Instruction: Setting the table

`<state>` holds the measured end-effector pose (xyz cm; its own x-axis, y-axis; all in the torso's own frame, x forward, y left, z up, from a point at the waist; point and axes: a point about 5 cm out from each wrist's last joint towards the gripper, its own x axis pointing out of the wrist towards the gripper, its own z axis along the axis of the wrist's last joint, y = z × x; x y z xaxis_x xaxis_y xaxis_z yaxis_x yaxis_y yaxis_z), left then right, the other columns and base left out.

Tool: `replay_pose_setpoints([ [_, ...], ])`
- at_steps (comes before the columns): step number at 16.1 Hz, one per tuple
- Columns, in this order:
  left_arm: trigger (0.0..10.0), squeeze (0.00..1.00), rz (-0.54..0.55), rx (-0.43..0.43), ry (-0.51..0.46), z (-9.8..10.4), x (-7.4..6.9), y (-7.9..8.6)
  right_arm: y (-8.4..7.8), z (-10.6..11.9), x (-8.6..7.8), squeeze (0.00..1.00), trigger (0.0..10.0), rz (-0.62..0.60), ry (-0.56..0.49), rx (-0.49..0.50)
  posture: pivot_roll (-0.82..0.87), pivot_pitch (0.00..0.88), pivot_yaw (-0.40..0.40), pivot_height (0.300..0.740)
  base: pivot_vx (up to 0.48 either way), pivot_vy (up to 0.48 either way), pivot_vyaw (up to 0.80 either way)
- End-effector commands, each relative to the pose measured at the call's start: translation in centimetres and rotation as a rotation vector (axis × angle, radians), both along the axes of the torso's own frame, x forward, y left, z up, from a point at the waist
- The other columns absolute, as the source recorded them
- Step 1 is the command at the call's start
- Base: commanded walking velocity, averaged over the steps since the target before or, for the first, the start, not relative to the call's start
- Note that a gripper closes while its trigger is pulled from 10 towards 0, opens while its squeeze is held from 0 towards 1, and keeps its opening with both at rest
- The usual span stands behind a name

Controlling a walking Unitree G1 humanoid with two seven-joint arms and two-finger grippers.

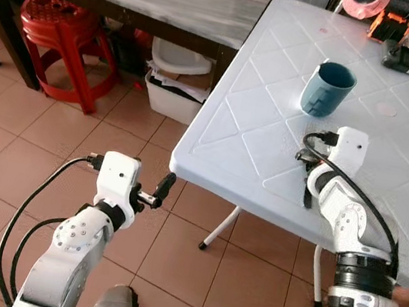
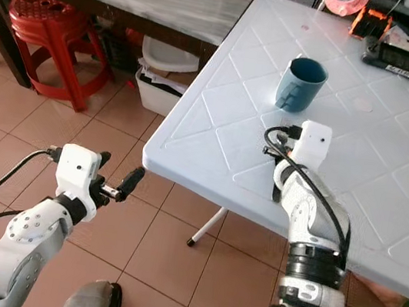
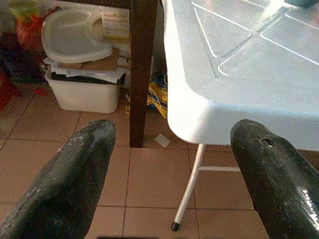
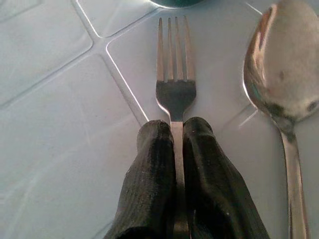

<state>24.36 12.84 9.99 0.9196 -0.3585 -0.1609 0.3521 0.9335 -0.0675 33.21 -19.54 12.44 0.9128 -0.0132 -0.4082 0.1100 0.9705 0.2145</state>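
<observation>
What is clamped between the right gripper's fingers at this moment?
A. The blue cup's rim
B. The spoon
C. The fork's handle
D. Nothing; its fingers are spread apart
C: in the right wrist view the right gripper is shut on the fork, with the spoon lying free beside it.

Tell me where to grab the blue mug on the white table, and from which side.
Grip the blue mug across its rim and wall, coming down from above: it stands upright and open-mouthed, with no handle visible. The right gripper is closer, but it is shut on the fork, beside the spoon. The left gripper is open, off the table.
</observation>
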Motion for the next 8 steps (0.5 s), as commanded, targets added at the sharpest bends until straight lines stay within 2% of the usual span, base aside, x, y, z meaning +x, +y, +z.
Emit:
replay_pose_setpoints([
  [1, 10.0, 0.0, 0.031, -0.005, -0.015, 0.1, 0.4, 0.3, 0.3, -3.2, -1.6, 0.0, 0.0, -0.033, 0.13, 0.04, 0.0, 0.059, 0.002, 0.719, 0.0, 0.0, 0.0],
  [3, 10.0, 0.0, 0.081, -0.021, -0.033, 0.3, 1.2, 0.6, 1.5, -1.8, -1.8, 0.0, 0.0, -0.021, 0.035, 0.026, -0.01, 0.031, 0.003, 0.719, 0.0, 0.0, 0.0],
  [4, 10.0, 0.0, 0.096, -0.02, -0.038, 0.4, 1.6, 0.7, 2.1, -1.4, -1.9, 0.0, 2.4, -0.012, 0.011, 0.032, -0.01, 0.021, 0.003, 0.719, 0.0, 0.0, 0.0],
  [5, 10.0, 0.0, 0.107, -0.03, -0.057, 0.6, 2.1, 0.8, 2.6, -0.8, -2.1, 0.0, 10.0, -0.007, -0.03, 0.019, -0.02, 0.009, 0.004, 0.719, 0.0, 0.0, 0.0],
  [7, 10.0, 0.0, 0.113, -0.045, -0.089, 1.0, 3.1, 0.8, 3.3, 0.5, -2.4, 0.0, 10.0, -0.03, -0.12, 0.007, -0.03, 0.0, 0.003, 0.719, 0.0, 0.0, 0.0],
  [8, 10.0, 0.0, 0.119, -0.052, -0.103, 1.2, 3.4, 0.7, 3.2, 0.8, -2.7, 0.0, 10.0, -0.043, -0.164, -0.03, -0.04, 0.0, 0.003, 0.719, 0.0, 0.352, 0.0],
])
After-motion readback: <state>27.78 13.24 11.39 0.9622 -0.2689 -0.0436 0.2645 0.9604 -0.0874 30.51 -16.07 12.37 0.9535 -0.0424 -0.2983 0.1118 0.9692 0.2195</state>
